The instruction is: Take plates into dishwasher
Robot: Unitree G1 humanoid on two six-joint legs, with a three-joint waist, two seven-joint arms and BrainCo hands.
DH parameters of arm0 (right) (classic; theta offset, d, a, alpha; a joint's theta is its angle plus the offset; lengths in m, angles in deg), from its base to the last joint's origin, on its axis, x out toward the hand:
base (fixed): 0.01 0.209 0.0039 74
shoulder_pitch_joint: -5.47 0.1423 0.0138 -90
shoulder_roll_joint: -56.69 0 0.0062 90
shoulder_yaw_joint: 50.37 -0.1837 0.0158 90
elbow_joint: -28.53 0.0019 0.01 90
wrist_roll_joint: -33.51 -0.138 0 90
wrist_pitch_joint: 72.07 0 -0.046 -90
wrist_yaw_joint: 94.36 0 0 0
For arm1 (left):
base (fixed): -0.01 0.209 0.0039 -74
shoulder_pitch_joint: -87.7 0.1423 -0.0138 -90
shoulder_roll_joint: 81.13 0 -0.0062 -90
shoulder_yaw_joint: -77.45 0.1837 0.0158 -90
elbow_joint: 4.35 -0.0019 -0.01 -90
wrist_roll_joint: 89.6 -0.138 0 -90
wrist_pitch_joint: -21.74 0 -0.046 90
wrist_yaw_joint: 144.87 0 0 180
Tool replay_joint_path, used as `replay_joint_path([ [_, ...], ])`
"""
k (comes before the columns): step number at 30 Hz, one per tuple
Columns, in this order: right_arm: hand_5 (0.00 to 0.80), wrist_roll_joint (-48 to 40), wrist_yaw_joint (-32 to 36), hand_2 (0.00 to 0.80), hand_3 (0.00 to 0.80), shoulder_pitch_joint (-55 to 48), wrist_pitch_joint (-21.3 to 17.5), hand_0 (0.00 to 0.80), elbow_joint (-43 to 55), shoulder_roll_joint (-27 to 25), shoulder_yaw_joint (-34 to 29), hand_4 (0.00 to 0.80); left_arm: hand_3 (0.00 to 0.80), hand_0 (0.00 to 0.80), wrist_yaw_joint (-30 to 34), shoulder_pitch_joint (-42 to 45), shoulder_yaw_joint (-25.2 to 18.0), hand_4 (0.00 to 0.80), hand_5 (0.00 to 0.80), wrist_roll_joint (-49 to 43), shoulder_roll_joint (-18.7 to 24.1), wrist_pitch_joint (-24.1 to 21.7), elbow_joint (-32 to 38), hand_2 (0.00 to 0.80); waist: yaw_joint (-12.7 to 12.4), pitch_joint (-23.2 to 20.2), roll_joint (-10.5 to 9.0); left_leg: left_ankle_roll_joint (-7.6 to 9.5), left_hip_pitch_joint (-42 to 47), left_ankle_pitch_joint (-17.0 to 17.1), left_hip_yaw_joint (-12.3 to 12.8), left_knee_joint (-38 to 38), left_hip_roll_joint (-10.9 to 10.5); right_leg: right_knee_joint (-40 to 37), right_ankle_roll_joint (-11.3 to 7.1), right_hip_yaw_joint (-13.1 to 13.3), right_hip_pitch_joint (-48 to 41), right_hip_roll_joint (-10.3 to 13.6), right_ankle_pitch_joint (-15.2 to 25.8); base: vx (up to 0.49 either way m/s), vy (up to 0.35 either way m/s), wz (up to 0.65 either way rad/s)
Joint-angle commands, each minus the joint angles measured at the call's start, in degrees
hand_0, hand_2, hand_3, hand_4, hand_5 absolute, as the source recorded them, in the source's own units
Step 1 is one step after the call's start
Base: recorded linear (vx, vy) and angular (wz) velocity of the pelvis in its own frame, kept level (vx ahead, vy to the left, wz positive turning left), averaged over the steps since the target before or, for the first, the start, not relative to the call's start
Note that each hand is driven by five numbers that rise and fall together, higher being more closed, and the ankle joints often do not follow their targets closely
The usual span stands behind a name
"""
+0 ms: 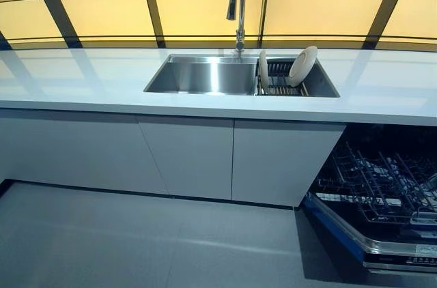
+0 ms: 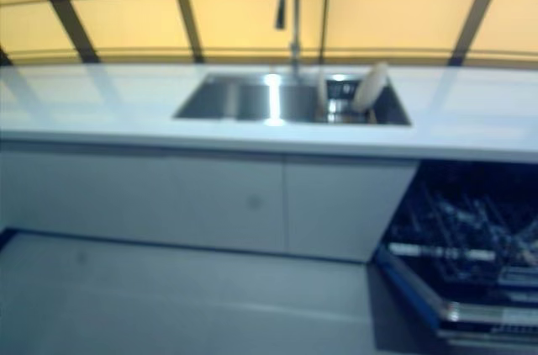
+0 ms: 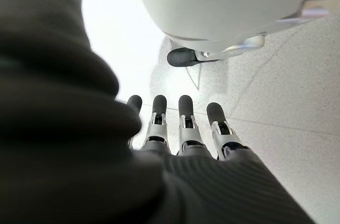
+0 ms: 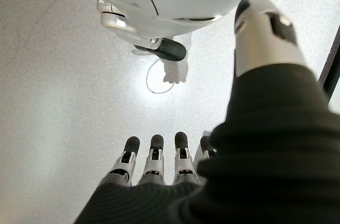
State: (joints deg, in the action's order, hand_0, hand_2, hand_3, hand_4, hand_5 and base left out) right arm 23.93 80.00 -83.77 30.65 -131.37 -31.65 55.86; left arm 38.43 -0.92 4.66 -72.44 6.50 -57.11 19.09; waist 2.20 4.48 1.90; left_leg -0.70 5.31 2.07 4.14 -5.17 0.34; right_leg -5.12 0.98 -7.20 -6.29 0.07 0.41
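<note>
You have two white plates standing on edge in the dark rack at the right end of the sink, set into the white tabletop below the tap. The dishwasher stands open under the tabletop's right end. Your left hand and right hand hang over the floor, fingers straight and apart, holding nothing.

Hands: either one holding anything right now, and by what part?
Nothing is held. The left hand and right hand both hang with straight fingers over bare floor. Both plates stand in the sink rack.
</note>
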Motion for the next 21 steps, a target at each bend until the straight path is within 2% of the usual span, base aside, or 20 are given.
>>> replay_joint_path([
  [1,0.000,1.7,0.2,0.000,0.000,2.7,-0.3,0.000,-1.3,-0.7,0.8,0.000,0.000,0.000,-1.6,-4.2,0.5,0.000,0.000,1.0,-0.2,-0.1,-2.0,0.000,-0.7,2.3,-0.46,4.63,2.3,-6.6,0.9,0.2,-3.9,2.7,-1.81,-1.8,-0.3,-1.0,-4.5,0.000,0.000,0.00],
  [8,0.000,2.1,0.7,0.000,0.000,3.1,0.0,0.000,-1.0,-1.3,1.0,0.000,0.000,0.000,2.2,-4.4,1.3,0.000,0.000,-0.4,0.4,0.5,-0.6,0.000,-0.8,2.2,-0.47,4.56,2.7,-6.7,0.9,0.2,-3.8,2.8,-1.63,-1.7,-0.7,-1.2,-4.7,0.011,-0.009,0.00],
  [12,0.000,2.4,0.7,0.000,0.000,3.1,-0.2,0.000,-0.9,-1.4,1.3,0.000,0.000,0.000,0.8,-5.0,1.8,0.000,0.000,-0.5,0.4,2.2,-1.3,0.000,-0.5,2.1,-0.47,4.52,2.7,-6.7,0.9,0.2,-3.7,2.6,-1.48,-1.4,-0.7,-1.4,-4.7,0.000,0.000,0.00],
  [21,0.000,3.0,-0.4,0.000,0.000,2.4,-0.5,0.000,-0.9,-1.3,1.3,0.000,0.000,0.000,0.5,-5.2,1.8,0.000,0.000,-1.2,-0.2,1.3,-2.3,0.000,-0.1,1.7,-0.79,4.24,3.2,-6.9,1.2,0.2,-3.5,1.8,-1.38,-1.2,-1.5,-1.5,-4.5,0.000,0.000,0.00],
])
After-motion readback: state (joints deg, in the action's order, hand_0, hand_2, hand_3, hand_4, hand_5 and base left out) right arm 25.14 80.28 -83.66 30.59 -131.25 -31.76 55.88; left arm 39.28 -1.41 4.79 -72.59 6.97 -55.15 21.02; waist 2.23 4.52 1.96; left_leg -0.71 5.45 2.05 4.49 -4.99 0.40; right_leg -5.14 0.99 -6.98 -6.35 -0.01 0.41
